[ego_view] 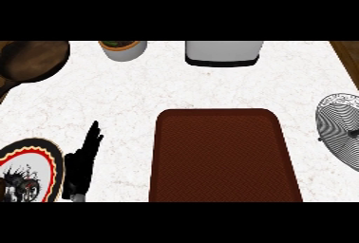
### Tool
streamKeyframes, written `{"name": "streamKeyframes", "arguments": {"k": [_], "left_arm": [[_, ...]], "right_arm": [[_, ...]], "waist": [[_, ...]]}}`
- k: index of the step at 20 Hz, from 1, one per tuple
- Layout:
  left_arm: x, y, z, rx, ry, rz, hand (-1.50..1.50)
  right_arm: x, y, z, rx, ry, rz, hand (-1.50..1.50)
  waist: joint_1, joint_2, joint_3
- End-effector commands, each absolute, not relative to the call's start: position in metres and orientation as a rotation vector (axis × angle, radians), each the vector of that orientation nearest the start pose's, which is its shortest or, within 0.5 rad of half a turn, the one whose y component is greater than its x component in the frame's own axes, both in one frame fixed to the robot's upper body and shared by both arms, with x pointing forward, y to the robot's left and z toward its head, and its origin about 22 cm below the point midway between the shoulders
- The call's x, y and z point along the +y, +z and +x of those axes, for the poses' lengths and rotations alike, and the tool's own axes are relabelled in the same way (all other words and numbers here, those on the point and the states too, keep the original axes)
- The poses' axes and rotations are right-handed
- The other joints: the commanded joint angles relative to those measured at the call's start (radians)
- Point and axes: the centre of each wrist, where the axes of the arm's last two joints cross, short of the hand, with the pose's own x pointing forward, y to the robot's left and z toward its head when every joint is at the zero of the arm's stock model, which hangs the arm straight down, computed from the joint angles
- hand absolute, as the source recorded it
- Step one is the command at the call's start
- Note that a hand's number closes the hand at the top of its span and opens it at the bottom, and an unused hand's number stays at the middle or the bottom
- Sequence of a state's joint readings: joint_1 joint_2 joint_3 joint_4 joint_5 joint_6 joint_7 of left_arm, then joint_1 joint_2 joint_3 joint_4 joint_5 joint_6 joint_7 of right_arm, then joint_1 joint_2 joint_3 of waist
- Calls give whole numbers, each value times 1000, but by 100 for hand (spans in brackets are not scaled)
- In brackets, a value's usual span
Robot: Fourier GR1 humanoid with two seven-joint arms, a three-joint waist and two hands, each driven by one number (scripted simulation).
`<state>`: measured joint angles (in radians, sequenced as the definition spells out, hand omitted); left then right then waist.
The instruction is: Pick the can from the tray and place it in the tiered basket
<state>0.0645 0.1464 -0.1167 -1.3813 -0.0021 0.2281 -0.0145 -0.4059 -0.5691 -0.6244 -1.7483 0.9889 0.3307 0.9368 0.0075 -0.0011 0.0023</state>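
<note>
Where can is: can't tell; it shows nowhere in head view, not on tray, not at basket.
Tray (224,156): dark red-brown, rounded corners, woven-looking surface, lies flat at centre-low of counter; near edge runs out of view at bottom. Whole visible top is bare surface.
Tiered basket (341,128): wire, white/grey w/ fine rings, at far R edge, partly cut off by frame. Just R of tray's upper R corner, a strip of counter between them, not touching. Contents: can't tell.
Left hand (80,163): black, at lower L, between plate and tray. Fingers (92,135) straight, close together, pointing up-view, holding nothing. Well apart from tray; its L side meets plate's R rim in view, contact can't tell.
Plate (43,146): lower L corner, dark rim w/ red + yellow bands, white centre w/ dark figure; cut off by frame's L edge.
Counter (140,95): white marble-look top; wood-brown strip at far R top corner.
Pan (35,59): dark brown, round, top L corner, handle running down-L out of view.
Plant pot (125,50): pale grey, soil + bit of green, at back edge, R of pan.
Appliance (223,52): grey box w/ black base, back edge, straight behind tray, well apart from it. What kind: can't tell.
</note>
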Motion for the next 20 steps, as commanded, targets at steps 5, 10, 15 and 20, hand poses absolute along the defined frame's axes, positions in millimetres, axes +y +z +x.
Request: {"name": "streamKeyframes", "arguments": {"k": [5, 10, 15, 20], "left_arm": [[244, -77, 209, -1295, -50, 240, 0], [254, -61, 209, -1310, -14, 252, 0], [257, -49, 213, -1312, -32, 224, 0], [242, -58, 216, -1291, -26, 226, 0]], "right_arm": [[-424, 198, 278, -652, -201, -1523, 150], [-446, 178, 277, -805, -467, -1311, -150], [-458, 192, 270, -971, -591, -1234, -150], [-451, 199, 269, -1151, -719, -1218, -150]], "waist": [[-1, 4, -2], [4, 4, -1], [-2, 1, -2], [-8, 1, -2]]}}
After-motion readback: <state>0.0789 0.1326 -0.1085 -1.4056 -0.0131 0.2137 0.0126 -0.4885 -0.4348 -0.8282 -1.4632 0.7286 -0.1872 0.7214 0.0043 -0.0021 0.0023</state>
